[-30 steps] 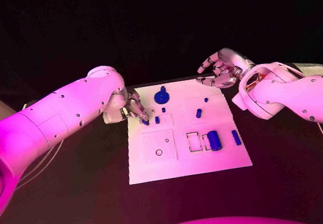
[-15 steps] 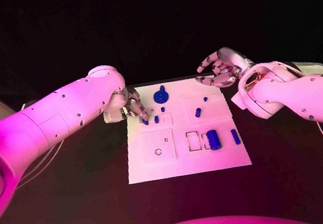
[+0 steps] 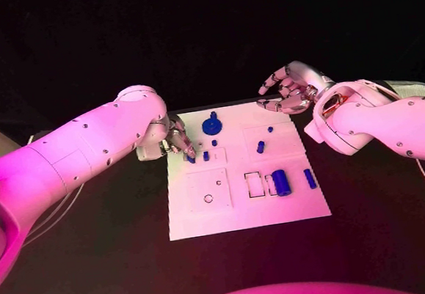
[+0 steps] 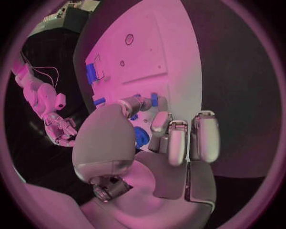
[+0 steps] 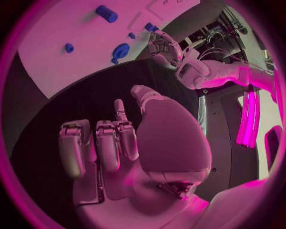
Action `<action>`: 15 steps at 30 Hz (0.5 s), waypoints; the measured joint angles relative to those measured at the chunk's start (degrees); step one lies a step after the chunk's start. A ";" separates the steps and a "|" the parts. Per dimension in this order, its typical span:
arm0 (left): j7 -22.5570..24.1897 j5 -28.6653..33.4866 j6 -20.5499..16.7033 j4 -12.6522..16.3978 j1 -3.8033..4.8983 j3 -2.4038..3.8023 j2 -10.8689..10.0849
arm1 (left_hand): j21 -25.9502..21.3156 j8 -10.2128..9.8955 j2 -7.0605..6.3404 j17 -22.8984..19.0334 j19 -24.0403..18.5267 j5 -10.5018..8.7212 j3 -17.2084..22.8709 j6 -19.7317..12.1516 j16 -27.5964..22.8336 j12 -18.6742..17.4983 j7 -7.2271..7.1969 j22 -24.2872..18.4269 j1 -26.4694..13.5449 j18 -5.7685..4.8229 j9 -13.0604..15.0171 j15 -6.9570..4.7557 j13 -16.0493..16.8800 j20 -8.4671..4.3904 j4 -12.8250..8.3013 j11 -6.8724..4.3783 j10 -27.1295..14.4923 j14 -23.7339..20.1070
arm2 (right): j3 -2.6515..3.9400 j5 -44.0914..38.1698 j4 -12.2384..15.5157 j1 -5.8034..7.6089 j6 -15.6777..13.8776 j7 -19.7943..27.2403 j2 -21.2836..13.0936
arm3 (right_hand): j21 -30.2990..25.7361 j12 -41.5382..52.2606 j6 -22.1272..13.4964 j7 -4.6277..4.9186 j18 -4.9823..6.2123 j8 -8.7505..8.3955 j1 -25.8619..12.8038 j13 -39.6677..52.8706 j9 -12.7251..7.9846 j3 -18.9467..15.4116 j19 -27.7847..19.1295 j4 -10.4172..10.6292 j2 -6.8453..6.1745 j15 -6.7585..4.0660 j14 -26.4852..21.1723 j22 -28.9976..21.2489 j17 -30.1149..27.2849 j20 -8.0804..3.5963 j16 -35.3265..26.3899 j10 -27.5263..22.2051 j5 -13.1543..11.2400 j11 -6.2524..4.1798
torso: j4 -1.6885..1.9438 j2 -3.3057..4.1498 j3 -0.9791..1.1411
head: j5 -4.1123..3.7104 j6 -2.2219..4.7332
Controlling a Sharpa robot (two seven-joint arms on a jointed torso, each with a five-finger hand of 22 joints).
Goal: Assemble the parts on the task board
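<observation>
Left hand (image 3: 177, 143) at upper left of task board (image 3: 248, 212), fingertips on a small blue peg (image 3: 192, 159), grasp unclear; seat it straight; right hand (image 3: 288, 90) released.

The left arm (image 3: 75, 155) reaches in from the left, its wrist bent so that the left hand (image 3: 177, 143) points down and toward the middle, fingers curled close together. The right arm (image 3: 402, 124) comes in from the right and bends back toward the far side, where the right hand (image 3: 290, 90) is raised, palm facing inward, fingers loosely curled and holding nothing.
</observation>
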 measured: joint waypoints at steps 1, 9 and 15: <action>0.02 -0.22 0.00 0.09 0.00 -0.01 0.00 | 0.00 0.00 0.00 0.00 0.00 0.00 0.00 0.00 0.00 0.00 0.00 0.00 0.00 0.00 0.00 0.00 0.01 0.00 0.00 0.00 0.00 0.00 | 0.00 0.00 0.01 0.00 0.00 0.00 0.00 | 0.00 0.00 0.00 0.00 0.00 0.00 0.00 0.00 0.00 0.00 0.00 0.00 0.00 0.00 0.00 0.00 0.00 0.00 0.00 0.00 0.00 0.00 | 0.00 -0.01 0.00 | -0.01 0.00; 0.49 -2.47 0.13 0.78 0.00 -0.12 0.10 | 0.00 0.00 -0.09 0.00 0.21 -0.09 -0.15 0.15 0.00 0.00 0.03 0.00 0.09 0.00 0.21 0.01 0.08 -0.21 -0.15 0.09 0.09 0.01 | 0.00 0.00 0.07 0.00 0.00 0.01 0.01 | 0.00 0.00 0.00 0.00 0.00 0.00 0.00 0.00 -0.01 0.00 0.00 0.00 0.00 0.00 0.00 -0.01 0.00 0.00 0.00 0.00 0.00 0.00 | -0.01 0.00 -0.01 | 0.01 0.10; 0.69 -3.40 0.18 0.94 0.00 -0.14 0.22 | 0.00 0.02 -0.17 0.00 0.21 0.16 -0.15 0.16 0.00 0.03 0.03 0.00 0.17 0.00 0.13 -0.12 0.67 -0.21 -0.15 -0.03 0.23 -0.12 | 0.00 0.00 0.10 0.00 0.00 0.01 0.01 | 0.00 0.00 0.00 0.00 0.00 0.00 0.00 -0.01 -0.01 0.00 0.00 0.00 0.00 0.00 0.00 -0.01 0.00 0.00 0.00 0.00 0.00 0.00 | -0.01 0.01 -0.01 | 0.02 0.10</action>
